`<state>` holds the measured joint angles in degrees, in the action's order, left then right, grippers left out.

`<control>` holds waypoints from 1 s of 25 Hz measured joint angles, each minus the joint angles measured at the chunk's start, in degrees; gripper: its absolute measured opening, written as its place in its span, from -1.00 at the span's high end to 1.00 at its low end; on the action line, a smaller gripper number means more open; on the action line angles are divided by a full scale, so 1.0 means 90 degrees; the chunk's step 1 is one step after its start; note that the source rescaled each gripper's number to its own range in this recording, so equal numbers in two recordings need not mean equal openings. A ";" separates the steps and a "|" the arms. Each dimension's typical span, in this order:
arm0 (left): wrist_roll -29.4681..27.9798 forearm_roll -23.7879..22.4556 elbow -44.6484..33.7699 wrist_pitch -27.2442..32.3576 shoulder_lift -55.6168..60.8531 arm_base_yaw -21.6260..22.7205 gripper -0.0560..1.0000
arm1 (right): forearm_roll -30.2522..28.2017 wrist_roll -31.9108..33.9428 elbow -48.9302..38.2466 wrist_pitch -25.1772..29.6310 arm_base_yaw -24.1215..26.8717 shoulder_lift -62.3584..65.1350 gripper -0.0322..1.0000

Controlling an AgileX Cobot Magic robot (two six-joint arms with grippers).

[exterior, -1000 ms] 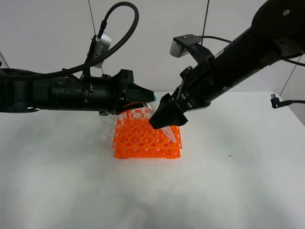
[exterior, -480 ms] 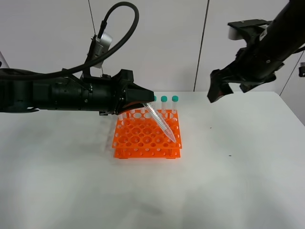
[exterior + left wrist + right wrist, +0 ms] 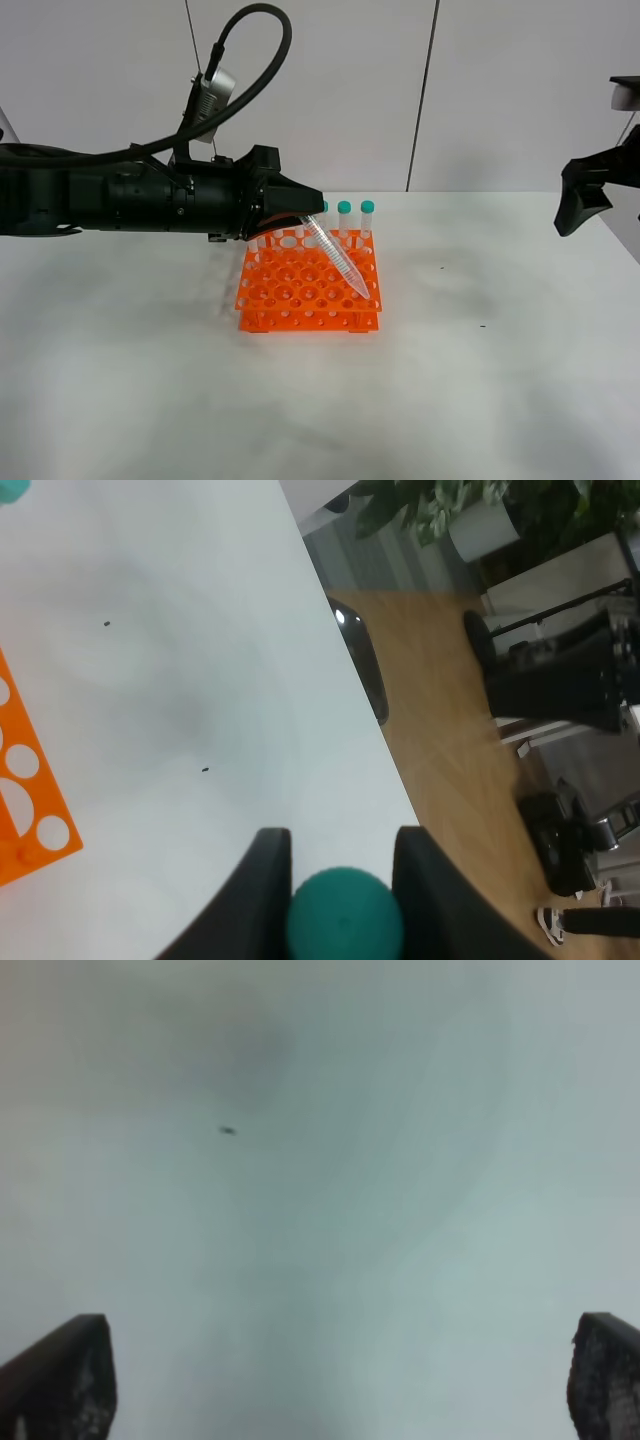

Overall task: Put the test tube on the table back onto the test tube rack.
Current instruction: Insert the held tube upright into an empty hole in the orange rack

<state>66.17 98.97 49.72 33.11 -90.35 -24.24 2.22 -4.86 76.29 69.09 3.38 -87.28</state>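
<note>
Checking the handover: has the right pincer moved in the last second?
Yes: the right pincer withdrew rightward from the bright orange plastic rack to the view's edge.

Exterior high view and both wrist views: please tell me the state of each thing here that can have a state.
Left gripper: shut on the test tube's capped end.
Test tube: capped, held tilted, tip down over the rack's right side, not upright.
Test tube rack: flat on the table, most holes empty.
Other tubes: capped, upright in the back row.
Right gripper: open, holding nothing.
</note>
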 joint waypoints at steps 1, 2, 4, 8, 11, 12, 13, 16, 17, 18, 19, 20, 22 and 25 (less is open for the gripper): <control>0.0000 0.0000 0.0000 0.0000 0.0000 0.0000 0.89 | -0.0070 0.0000 -0.0165 0.0000 0.0006 0.0119 -1.00; 0.0000 0.0000 0.0000 0.0000 0.0000 0.0000 0.89 | -0.0115 0.0000 -0.0330 0.0000 0.0006 0.0282 -1.00; 0.0000 0.0000 0.0000 0.0000 0.0000 0.0000 0.89 | -0.0154 0.0028 -0.0824 0.0000 0.0006 0.0685 -1.00; 0.0000 0.0000 0.0000 0.0000 0.0000 0.0000 0.89 | -0.0146 0.0098 -0.2052 0.0014 0.0006 0.1934 -1.00; 0.0000 0.0000 0.0000 0.0000 0.0000 0.0000 0.89 | -0.0036 0.0098 -0.2695 0.0021 0.0006 0.2620 -1.00; 0.0000 0.0000 0.0000 0.0000 0.0000 0.0000 0.89 | 0.0033 0.0098 -0.3037 0.0027 0.0006 0.3012 -1.00; 0.0000 0.0000 0.0000 0.0000 0.0000 0.0000 0.89 | 0.0074 0.0098 -0.3372 0.0027 0.0006 0.3414 -1.00; 0.0000 0.0000 0.0000 0.0000 0.0000 0.0000 0.89 | 0.0140 0.0044 -0.4528 -0.0292 0.0006 0.5046 -1.00; 0.0000 0.0000 0.0000 0.0000 0.0000 0.0000 0.89 | 0.0155 0.0037 -0.4745 -0.0423 0.0006 0.5495 -1.00; 0.0000 0.0000 0.0000 0.0000 0.0000 0.0000 0.89 | 0.0170 0.0022 -0.4999 -0.0645 0.0006 0.5867 -1.00; 0.0000 0.0000 0.0000 0.0000 0.0000 0.0000 0.89 | 0.0179 0.0017 -0.5167 -0.0794 0.0006 0.6291 -1.00; 0.0000 0.0000 0.0000 0.0000 0.0000 0.0000 0.89 | 0.0185 0.0010 -0.5266 -0.0886 0.0006 0.6669 -1.00; 0.0000 0.0000 0.0000 0.0000 0.0000 0.0000 0.89 | 0.0185 0.0004 -0.5314 -0.1050 0.0006 0.7270 -1.00; 0.0000 0.0000 0.0000 0.0000 0.0000 0.0000 0.89 | 0.0185 0.0004 -0.5310 -0.1113 0.0006 0.7945 -1.00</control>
<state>66.17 98.97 49.72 33.11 -90.35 -24.24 3.88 -4.83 28.50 59.07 3.43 -15.77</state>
